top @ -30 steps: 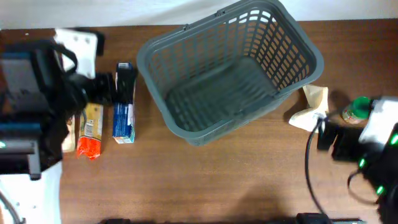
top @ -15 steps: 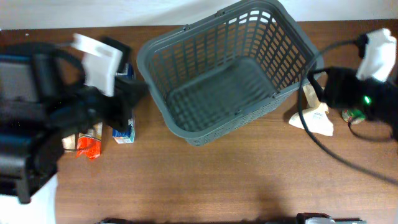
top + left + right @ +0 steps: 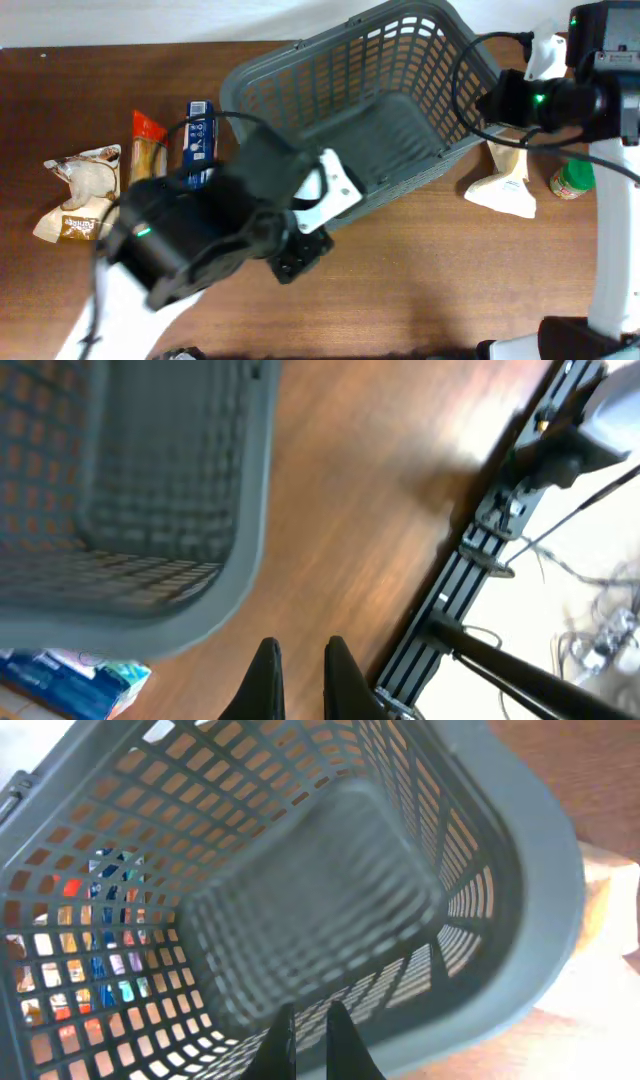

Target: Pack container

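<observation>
The container (image 3: 232, 95), a large dark grey slotted basket, stands at the back middle of the table with nothing in it. My left arm (image 3: 200, 240) hangs over the table just in front of it. In the left wrist view the left gripper (image 3: 300, 650) is shut on nothing, above bare wood beside the container's rim (image 3: 255, 490). My right arm (image 3: 540, 100) reaches over the container's right end. The right gripper (image 3: 308, 1020) is shut and empty, pointing down into the container (image 3: 555, 870).
A blue carton (image 3: 200, 140), an orange-topped packet (image 3: 150, 150) and a beige bag (image 3: 80, 190) lie left of the container. A cream pouch (image 3: 505, 185) and a green-lidded jar (image 3: 572, 180) lie to its right. A metal rail (image 3: 470, 590) runs along the table's front edge.
Both arms swung in from the table's sides, the left to the front of the container, the right over its right end. Both grippers went from open to shut.
</observation>
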Controlling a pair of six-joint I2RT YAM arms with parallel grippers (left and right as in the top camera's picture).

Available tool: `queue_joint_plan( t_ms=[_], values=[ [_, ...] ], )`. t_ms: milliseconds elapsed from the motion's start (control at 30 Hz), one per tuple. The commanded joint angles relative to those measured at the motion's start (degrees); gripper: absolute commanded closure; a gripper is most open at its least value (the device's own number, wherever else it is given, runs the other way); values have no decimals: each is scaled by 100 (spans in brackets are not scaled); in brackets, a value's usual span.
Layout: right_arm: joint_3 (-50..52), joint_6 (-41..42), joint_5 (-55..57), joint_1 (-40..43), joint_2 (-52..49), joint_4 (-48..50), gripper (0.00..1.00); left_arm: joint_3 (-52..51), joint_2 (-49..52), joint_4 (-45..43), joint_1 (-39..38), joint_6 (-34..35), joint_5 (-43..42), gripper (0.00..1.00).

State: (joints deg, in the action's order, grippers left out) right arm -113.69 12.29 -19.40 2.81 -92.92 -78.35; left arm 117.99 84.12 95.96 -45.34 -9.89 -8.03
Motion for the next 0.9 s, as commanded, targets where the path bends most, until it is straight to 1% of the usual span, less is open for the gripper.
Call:
queue_joint_plan(
  t_ms=[0, 233, 500, 600, 800, 867],
  values=[
    [-87, 63, -74, 17, -212, 42, 96, -326, 435, -214, -155, -157, 37, 98],
    [-85, 61, -50, 4, -588, 33, 96, -472, 999, -251, -330, -155, -7, 98],
    [-85, 42, -2, -22, -855, -83, 96, -474, 1495, -243, -330, -157, -2, 98],
    [-85, 44, 315, -22, -861, -400, 96, -590, 1598, -273, -326, -155, 155, 98],
    [-85, 17, 511, -254, -861, -785, 96, -1397, 1606, -560, -323, -131, 780, 98],
    [-85, 0, 527, -437, -861, -881, 96, -1480, 1606, -643, -236, 131, 916, 98]
  ],
)
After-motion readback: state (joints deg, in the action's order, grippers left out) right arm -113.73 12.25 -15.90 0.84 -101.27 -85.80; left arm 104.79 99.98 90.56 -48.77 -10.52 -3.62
